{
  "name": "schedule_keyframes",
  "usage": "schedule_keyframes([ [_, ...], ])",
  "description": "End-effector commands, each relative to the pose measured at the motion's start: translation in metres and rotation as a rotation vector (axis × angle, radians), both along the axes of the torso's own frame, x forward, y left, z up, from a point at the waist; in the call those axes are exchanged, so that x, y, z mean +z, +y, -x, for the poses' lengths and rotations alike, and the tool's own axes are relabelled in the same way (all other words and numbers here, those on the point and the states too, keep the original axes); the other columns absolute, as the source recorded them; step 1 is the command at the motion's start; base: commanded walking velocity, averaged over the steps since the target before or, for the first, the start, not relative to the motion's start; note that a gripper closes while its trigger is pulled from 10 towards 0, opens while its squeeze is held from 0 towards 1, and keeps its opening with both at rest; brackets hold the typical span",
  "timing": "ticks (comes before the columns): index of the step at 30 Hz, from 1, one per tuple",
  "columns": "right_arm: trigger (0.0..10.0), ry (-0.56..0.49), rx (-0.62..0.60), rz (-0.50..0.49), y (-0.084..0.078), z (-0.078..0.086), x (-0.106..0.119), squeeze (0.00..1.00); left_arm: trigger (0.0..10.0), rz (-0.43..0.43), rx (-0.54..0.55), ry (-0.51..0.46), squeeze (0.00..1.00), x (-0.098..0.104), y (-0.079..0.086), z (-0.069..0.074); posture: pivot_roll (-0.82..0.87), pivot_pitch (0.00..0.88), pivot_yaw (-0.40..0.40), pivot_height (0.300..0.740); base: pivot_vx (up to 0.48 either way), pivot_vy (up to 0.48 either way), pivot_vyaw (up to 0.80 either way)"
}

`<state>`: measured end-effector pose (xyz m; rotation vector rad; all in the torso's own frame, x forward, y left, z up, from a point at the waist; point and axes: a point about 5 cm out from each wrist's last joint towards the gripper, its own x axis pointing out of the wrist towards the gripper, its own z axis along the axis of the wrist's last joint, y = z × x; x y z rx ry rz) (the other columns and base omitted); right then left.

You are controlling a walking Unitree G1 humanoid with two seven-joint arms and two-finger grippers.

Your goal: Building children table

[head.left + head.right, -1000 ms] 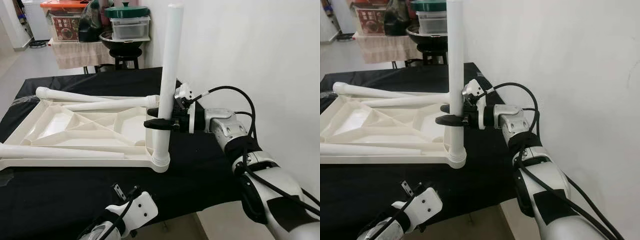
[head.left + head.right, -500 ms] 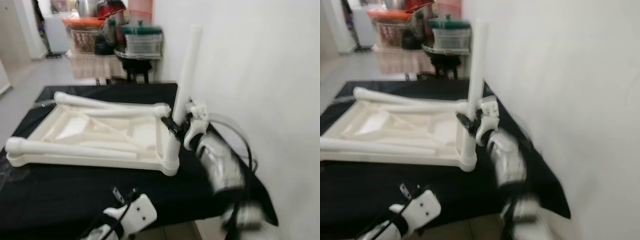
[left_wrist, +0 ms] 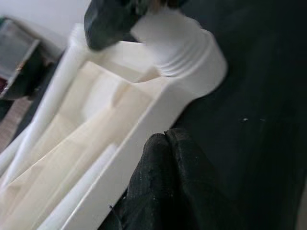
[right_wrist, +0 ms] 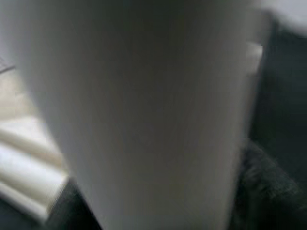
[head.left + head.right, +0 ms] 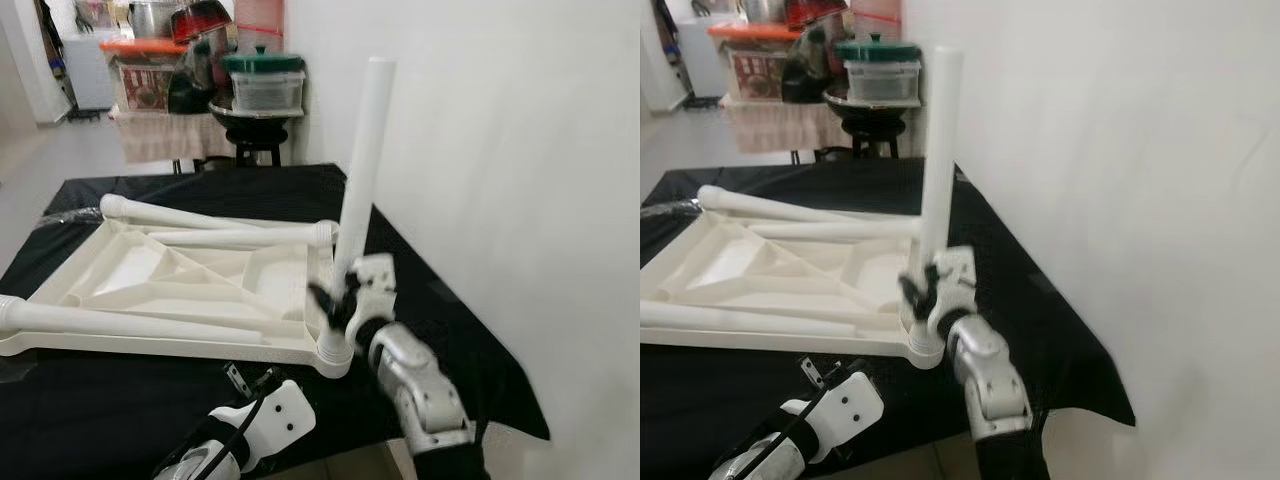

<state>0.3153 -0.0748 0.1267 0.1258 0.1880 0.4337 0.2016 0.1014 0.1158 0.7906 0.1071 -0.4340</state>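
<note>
one tall white plastic leg (image 5: 358, 170) upright in the upturned white tabletop (image 5: 190, 290) at 5 o'clock, right end effector (image 5: 335, 303) gripping it, three loose legs left.

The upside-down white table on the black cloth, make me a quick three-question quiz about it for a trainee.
1. True or false: the upright leg stands in the corner socket of the tabletop nearest the wall.
2. How many loose legs lie flat on the tabletop? A) one B) three C) none
3. Which gripper is at the upright leg, and at what height?

Key
1. True.
2. B: two along the far edge, one along the near edge.
3. The right gripper, low on the leg just above the socket; its wrist view looks at the leg close up. The left gripper sits lower, near the table's front edge, above the black cloth.
</note>
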Motion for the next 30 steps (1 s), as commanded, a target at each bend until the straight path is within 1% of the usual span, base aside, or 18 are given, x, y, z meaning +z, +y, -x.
schedule_keyframes([
  [1, 10.0, -0.067, 0.083, -0.054, 0.004, -0.008, 0.022, 1.0, 10.0, -0.009, -0.001, 0.02, 0.0, -0.004, -0.002, 0.0, 0.09, 0.0, -0.071, 0.74, 0.0, 0.0, 0.0],
  [2, 10.0, -0.132, 0.23, -0.079, 0.005, -0.012, 0.038, 0.88, 10.0, -0.008, -0.001, 0.02, 0.0, -0.004, -0.003, -0.001, 0.1, 0.0, -0.072, 0.74, 0.0, 0.0, 0.0],
  [3, 10.0, -0.132, 0.23, -0.079, 0.005, -0.012, 0.038, 0.88, 10.0, -0.008, -0.001, 0.02, 0.0, -0.004, -0.003, -0.001, 0.1, 0.0, -0.072, 0.74, 0.0, 0.0, 0.0],
  [4, 10.0, -0.181, 0.368, -0.068, 0.003, -0.014, 0.049, 0.0, 10.0, -0.008, -0.002, 0.021, 0.0, -0.004, -0.004, -0.002, 0.1, 0.0, -0.076, 0.74, 0.0, 0.0, 0.0],
  [5, 10.0, -0.209, 0.485, -0.038, 0.001, -0.015, 0.055, 0.0, 10.0, -0.007, -0.002, 0.021, 0.0, -0.005, -0.005, -0.003, 0.1, 0.0, -0.079, 0.74, 0.0, 0.0, 0.0],
  [6, 10.0, -0.209, 0.485, -0.038, 0.001, -0.015, 0.055, 0.0, 10.0, -0.007, -0.002, 0.021, 0.0, -0.005, -0.005, -0.003, 0.1, 0.0, -0.079, 0.74, 0.0, 0.0, 0.0],
  [7, 10.0, -0.22, 0.59, -0.002, -0.002, -0.017, 0.057, 0.0, 10.0, -0.007, -0.002, 0.022, 0.0, -0.005, -0.006, -0.004, 0.11, 0.0, -0.084, 0.74, 0.0, 0.0, 0.0],
  [8, 10.0, -0.22, 0.59, -0.002, -0.002, -0.017, 0.057, 0.0, 10.0, -0.007, -0.002, 0.022, 0.0, -0.005, -0.006, -0.004, 0.11, 0.0, -0.084, 0.74, 0.0, 0.0, 0.0],
  [10, 10.0, -0.196, 0.753, 0.018, -0.01, -0.025, 0.058, 0.0, 10.0, -0.006, -0.002, 0.023, 0.0, -0.007, -0.009, -0.008, 0.13, 0.0, -0.099, 0.74, 0.0, 0.0, 0.0],
  [11, 10.0, -0.196, 0.753, 0.018, -0.01, -0.025, 0.058, 0.0, 10.0, -0.006, -0.002, 0.023, 0.0, -0.007, -0.009, -0.008, 0.13, 0.0, -0.099, 0.74, 0.0, 0.0, 0.0],
  [12, 10.0, -0.176, 0.807, 0.019, -0.013, -0.03, 0.059, 0.0, 10.0, -0.005, -0.001, 0.025, 0.0, -0.008, -0.011, -0.011, 0.14, 0.0, -0.107, 0.74, 0.0, 0.0, 0.0],
  [14, 10.0, -0.155, 0.831, 0.014, -0.015, -0.035, 0.06, 0.0, 10.0, -0.005, -0.001, 0.026, 0.0, -0.008, -0.012, -0.012, 0.15, 0.0, -0.108, 0.74, 0.0, 0.0, 0.0],
  [17, 10.0, -0.134, 0.83, 0.001, -0.017, -0.04, 0.061, 0.0, 10.0, -0.004, -0.001, 0.027, 0.0, -0.009, -0.013, -0.014, 0.16, 0.0, -0.114, 0.74, 0.0, 0.0, 0.0],
  [18, 7.7, -0.115, 0.823, -0.013, -0.018, -0.045, 0.061, 0.0, 10.0, -0.002, -0.001, 0.028, 0.0, -0.009, -0.013, -0.015, 0.16, 0.0, -0.115, 0.74, 0.0, 0.0, 0.0],
  [19, 0.0, -0.104, 0.817, -0.026, -0.018, -0.048, 0.061, 0.0, 10.0, -0.001, -0.001, 0.03, 0.0, -0.009, -0.014, -0.016, 0.17, 0.0, -0.119, 0.74, 0.0, 0.0, 0.0],
  [26, 0.0, -0.062, 0.801, -0.052, -0.022, -0.054, 0.053, 0.0, 10.0, 0.001, 0.001, 0.03, 0.0, -0.009, -0.015, -0.016, 0.18, 0.0, -0.123, 0.74, 0.0, 0.0, 0.0],
  [28, 0.0, -0.039, 0.761, 0.038, -0.03, -0.057, 0.046, 0.0, 10.0, 0.001, 0.001, 0.029, 0.0, -0.009, -0.015, -0.016, 0.18, 0.0, -0.127, 0.74, 0.0, 0.0, 0.0],
  [30, 0.0, -0.039, 0.761, 0.038, -0.03, -0.057, 0.046, 0.0, 10.0, 0.001, 0.001, 0.029, 0.0, -0.009, -0.015, -0.016, 0.18, 0.0, -0.127, 0.74, 0.0, 0.0, 0.0],
])
